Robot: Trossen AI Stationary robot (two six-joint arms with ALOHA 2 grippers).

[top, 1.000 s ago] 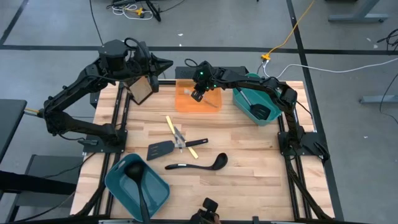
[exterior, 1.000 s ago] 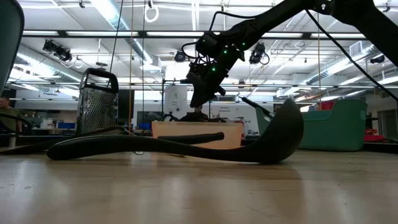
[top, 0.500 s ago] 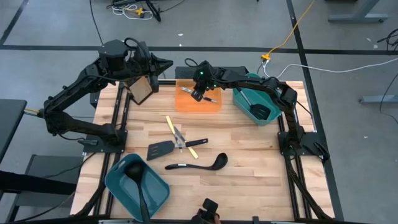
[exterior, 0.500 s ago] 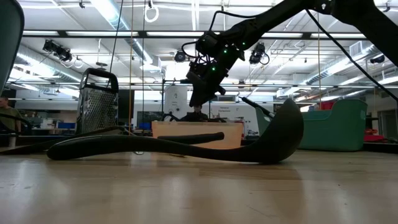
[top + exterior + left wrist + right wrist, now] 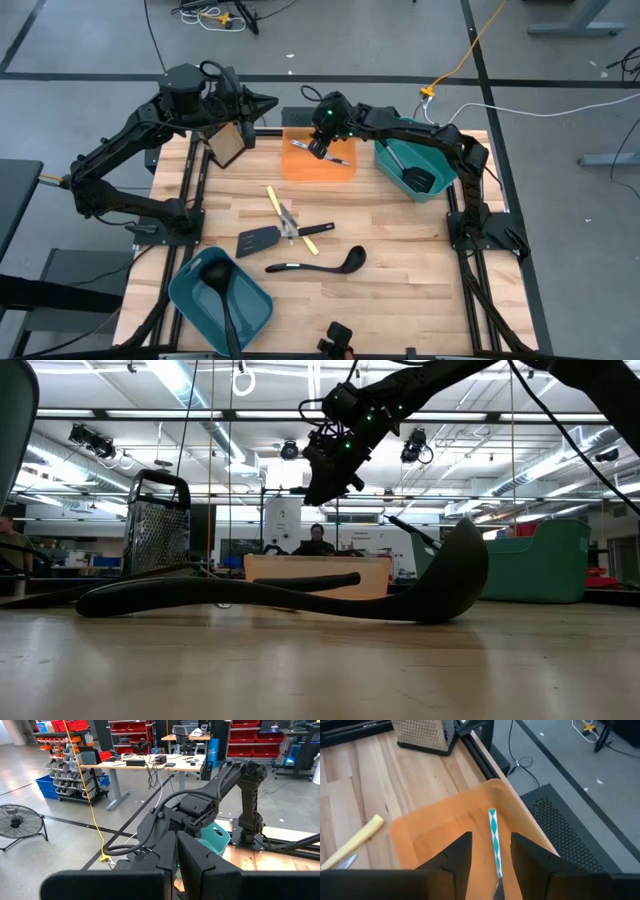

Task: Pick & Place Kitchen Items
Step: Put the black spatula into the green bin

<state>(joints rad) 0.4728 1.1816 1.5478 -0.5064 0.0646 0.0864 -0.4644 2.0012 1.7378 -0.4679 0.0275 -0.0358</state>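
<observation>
My right gripper [image 5: 318, 147] is open and empty, hanging above the flat orange tray [image 5: 300, 168] at the table's far edge; it also shows in the low view [image 5: 322, 488]. A slim utensil with a teal-and-white patterned handle [image 5: 494, 834] lies flat in the tray, below and between the fingers, untouched. On the table's middle lie a black ladle [image 5: 318, 264], a black slotted spatula [image 5: 258, 240], silver cutlery [image 5: 290, 222] and a pale yellow-handled piece [image 5: 274, 201]. My left gripper [image 5: 262, 103] is shut and waits above the far left edge.
A box grater [image 5: 228, 143] stands at the far left, beside my left arm. A teal bin [image 5: 398, 172] at the far right holds a black spatula [image 5: 416, 178]. A second teal bin [image 5: 250, 312] at the near left holds a ladle [image 5: 216, 272].
My right gripper has gone up from just over the orange tray and a little toward the table's far edge. The patterned utensil stays lying in the tray.
</observation>
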